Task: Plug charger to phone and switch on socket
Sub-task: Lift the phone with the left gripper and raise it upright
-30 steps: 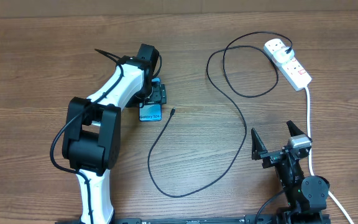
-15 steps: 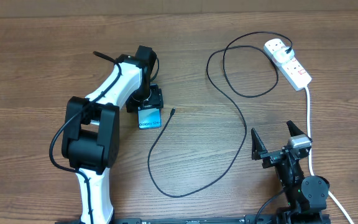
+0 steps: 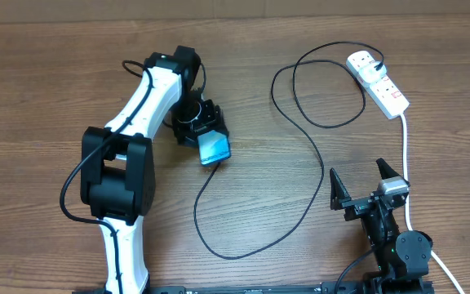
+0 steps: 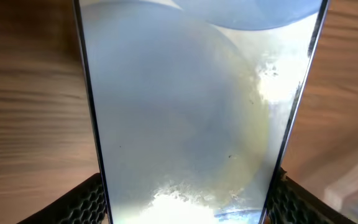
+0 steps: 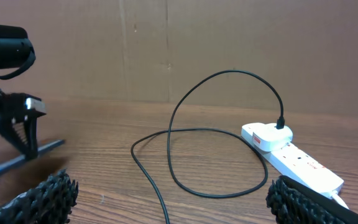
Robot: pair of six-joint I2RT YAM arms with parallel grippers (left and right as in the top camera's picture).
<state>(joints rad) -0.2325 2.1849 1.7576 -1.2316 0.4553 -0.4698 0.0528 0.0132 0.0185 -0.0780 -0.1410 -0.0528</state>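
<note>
Change: phone [image 3: 214,148] has swung round since the earlier frame and now lies slantwise.
Left gripper [image 3: 208,135]: clamped on the phone's edges, holding it tilted.
Right gripper [image 3: 361,189]: jaws spread wide, empty, well apart from the phone.
Charger [image 3: 317,175]: looped cable, plugged into socket [image 3: 379,80]; free end at the phone, tip hidden.

Left arm [image 3: 145,94] extended forward, left fingers [image 4: 87,200] clamped; right arm [image 3: 386,224] folded at base, right fingers [image 3: 335,188] spread wide.

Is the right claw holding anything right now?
No, the right claw is spread wide open with nothing in it.
</note>
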